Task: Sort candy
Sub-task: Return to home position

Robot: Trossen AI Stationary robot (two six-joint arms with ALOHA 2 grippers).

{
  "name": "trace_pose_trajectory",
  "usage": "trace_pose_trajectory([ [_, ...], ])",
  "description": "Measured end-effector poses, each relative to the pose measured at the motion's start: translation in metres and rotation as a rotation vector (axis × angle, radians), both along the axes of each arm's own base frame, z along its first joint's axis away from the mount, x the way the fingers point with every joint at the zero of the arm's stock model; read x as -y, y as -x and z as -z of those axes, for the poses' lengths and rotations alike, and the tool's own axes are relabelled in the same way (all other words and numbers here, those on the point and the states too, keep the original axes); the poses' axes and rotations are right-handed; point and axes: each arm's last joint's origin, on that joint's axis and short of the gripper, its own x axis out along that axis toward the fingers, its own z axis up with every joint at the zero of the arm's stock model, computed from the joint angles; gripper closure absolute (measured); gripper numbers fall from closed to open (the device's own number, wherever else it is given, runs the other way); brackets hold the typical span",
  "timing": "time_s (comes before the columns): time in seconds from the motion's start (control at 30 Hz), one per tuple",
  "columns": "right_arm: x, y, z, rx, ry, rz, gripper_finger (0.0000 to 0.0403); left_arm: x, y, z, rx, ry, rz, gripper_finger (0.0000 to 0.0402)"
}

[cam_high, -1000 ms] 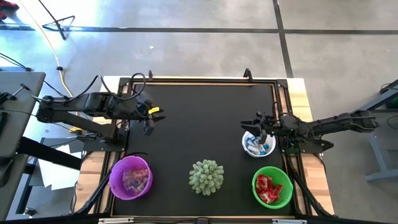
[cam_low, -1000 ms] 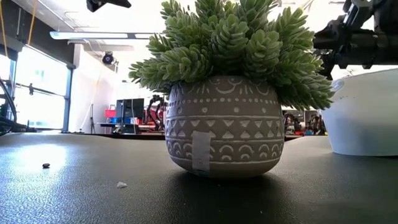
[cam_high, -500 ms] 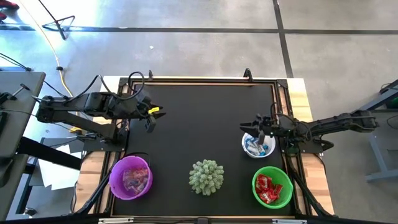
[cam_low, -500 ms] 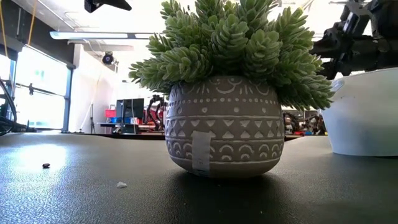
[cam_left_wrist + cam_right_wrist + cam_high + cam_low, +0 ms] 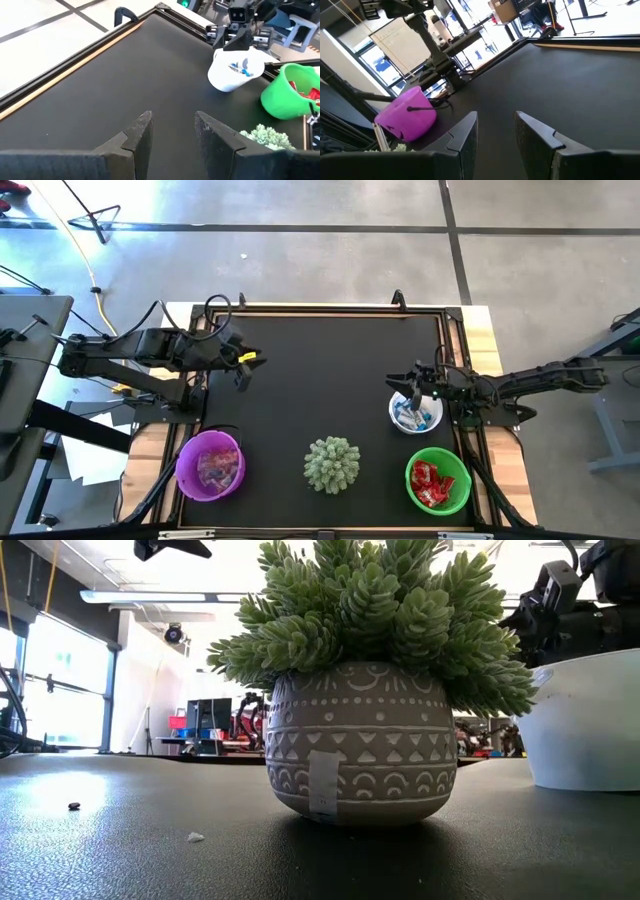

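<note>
candy (image 5: 414,417) heaped in white bowl (image 5: 225,80), long axes unreadable; left gripper (image 5: 240,376), right gripper (image 5: 415,385) both parted, empty.

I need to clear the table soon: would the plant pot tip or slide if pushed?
The plant pot looks squat and wide-based, so it would probably slide rather than tip. Its patterned wall suggests ceramic: likely heavy for its size, and breakable. The leaves overhang the rim and would probably bend first.

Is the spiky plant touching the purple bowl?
Apart. The high view shows bare black table between the plant and the purple bowl.
</note>
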Motion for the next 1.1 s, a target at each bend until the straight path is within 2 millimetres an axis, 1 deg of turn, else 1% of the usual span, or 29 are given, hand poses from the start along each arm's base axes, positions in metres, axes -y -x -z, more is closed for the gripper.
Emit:
trace_pose_trajectory([
  [0.37,0.000,0.002,-0.001,-0.002,0.000,0.000,0.0277,-0.001,0.000,0.000,-0.003,-0.028,-0.022,0.0271],
  [1.1,0.001,0.028,-0.017,0.137,-0.003,0.000,0.0277,-0.001,0.000,0.000,-0.001,-0.022,-0.028,0.0271],
])
